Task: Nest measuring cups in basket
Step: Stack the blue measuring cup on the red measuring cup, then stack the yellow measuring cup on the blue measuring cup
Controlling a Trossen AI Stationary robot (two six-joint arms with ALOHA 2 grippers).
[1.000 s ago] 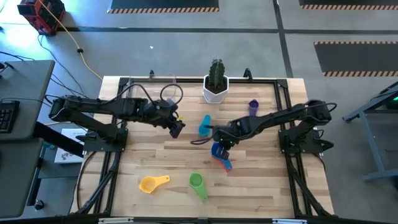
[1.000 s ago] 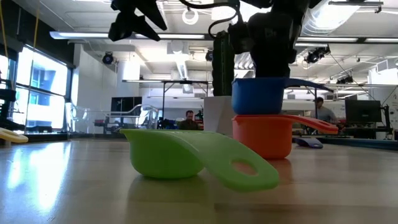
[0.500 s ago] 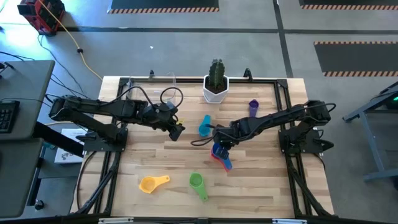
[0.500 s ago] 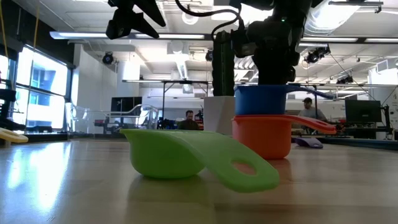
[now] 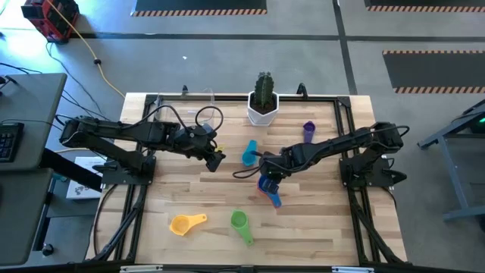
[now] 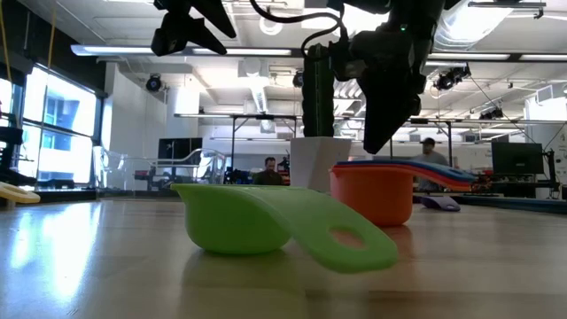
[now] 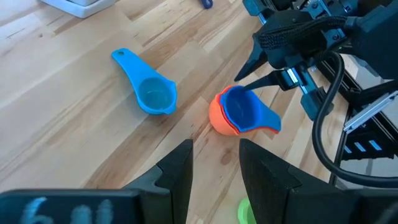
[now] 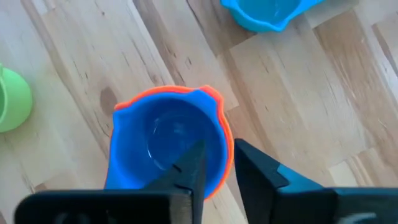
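Right now the dark blue cup [image 8: 166, 144] sits nested inside the orange cup [image 6: 372, 194], smooth round plastic bowls near the desk's [image 5: 318, 227] middle. Just above them hangs the right gripper [image 8: 214, 163], fingers slightly apart, holding nothing. A little left of the desk's middle the left gripper [image 5: 215, 160] hovers, narrowly parted, empty

The surface [image 5: 189, 189] is seen as pale, smooth wooden planking with a soft sheen. The green cup [image 6: 266, 226], orange cup [image 6: 372, 195] and dark blue cup [image 8: 165, 146] are smooth, slightly glossy plastic. The right gripper [image 8: 214, 171] is finished in matt black.
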